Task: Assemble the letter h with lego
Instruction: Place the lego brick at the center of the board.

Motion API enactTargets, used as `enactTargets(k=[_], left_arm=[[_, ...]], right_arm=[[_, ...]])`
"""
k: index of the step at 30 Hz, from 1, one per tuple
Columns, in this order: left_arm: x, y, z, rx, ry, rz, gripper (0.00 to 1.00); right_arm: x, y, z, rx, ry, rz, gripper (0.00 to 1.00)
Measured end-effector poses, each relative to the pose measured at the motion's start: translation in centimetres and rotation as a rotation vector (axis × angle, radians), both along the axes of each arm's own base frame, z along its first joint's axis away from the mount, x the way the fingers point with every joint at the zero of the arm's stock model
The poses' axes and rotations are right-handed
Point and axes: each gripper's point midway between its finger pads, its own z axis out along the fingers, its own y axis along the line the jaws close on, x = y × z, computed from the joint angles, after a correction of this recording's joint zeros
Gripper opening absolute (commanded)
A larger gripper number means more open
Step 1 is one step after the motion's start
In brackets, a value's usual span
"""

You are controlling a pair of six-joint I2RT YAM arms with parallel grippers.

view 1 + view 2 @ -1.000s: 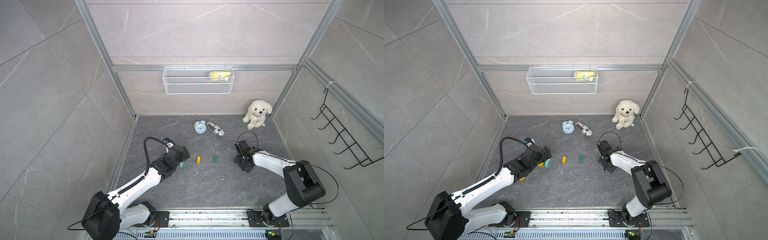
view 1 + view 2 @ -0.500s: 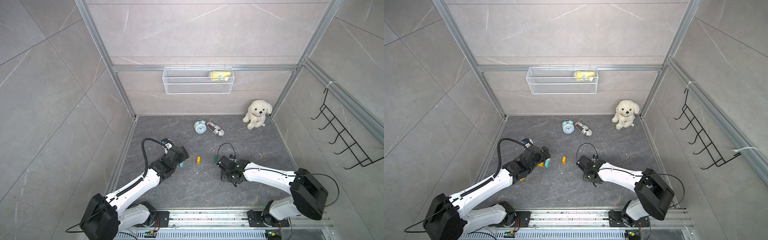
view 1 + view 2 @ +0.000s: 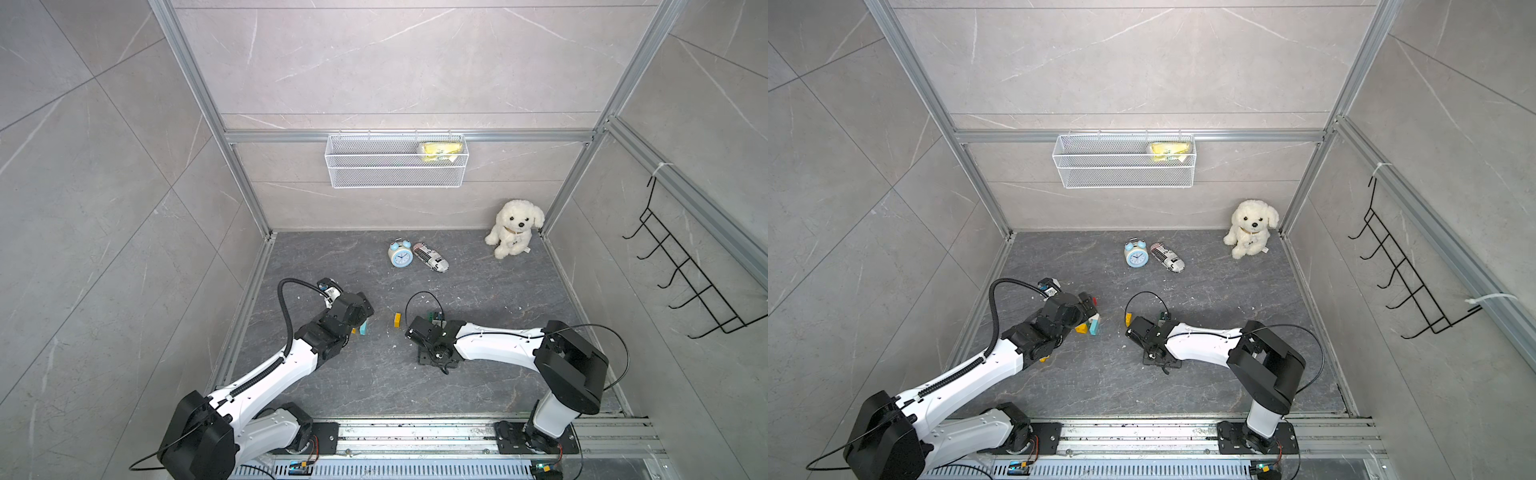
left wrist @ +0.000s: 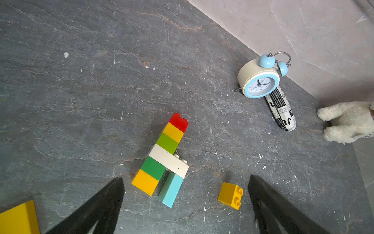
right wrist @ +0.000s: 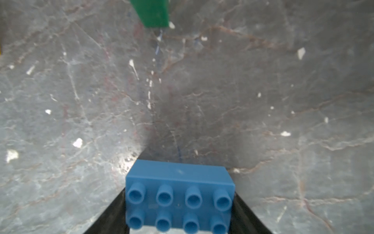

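Both arms are glossy white shells with bulky black joint housings: the left arm (image 3: 291, 361), lower left, carries a ribbed black hose (image 3: 282, 309); the right arm (image 3: 498, 345), lower right, trails thin black cables (image 3: 423, 293); jaws are matte black, tapering

Your left arm (image 3: 266, 376) reaches forward and low, left gripper (image 4: 186, 178) spread wide (both dark fingers (image 4: 97, 204) show in its wrist view). Your right arm (image 3: 498, 345) stretches inward toward it, right gripper (image 5: 180, 210) clamped on a blue brick (image 5: 178, 176).
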Motion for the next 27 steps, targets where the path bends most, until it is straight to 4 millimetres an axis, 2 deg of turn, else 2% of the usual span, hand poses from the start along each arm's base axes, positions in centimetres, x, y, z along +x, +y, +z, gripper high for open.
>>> enactTargets(k=[2,10,20,27], left_arm=[[0.0,0.1,0.1,-0.001,-0.002,0.002,0.99],[0.0,0.0,0.2,-0.005,-0.004,0.0,0.99],[-0.1,-0.2,0.1,-0.014,0.003,-0.012,0.99],[-0.2,-0.5,0.0,-0.023,0.01,-0.025,0.99]], right_arm=[[0.1,0.4,0.1,-0.003,-0.001,0.015,0.82],[0.1,1.4,0.9,-0.039,-0.016,0.045,0.83],[0.6,0.6,1.7,-0.075,-0.044,-0.017,0.82],[1.2,0.9,2.3,-0.068,-0.067,-0.045,0.79]])
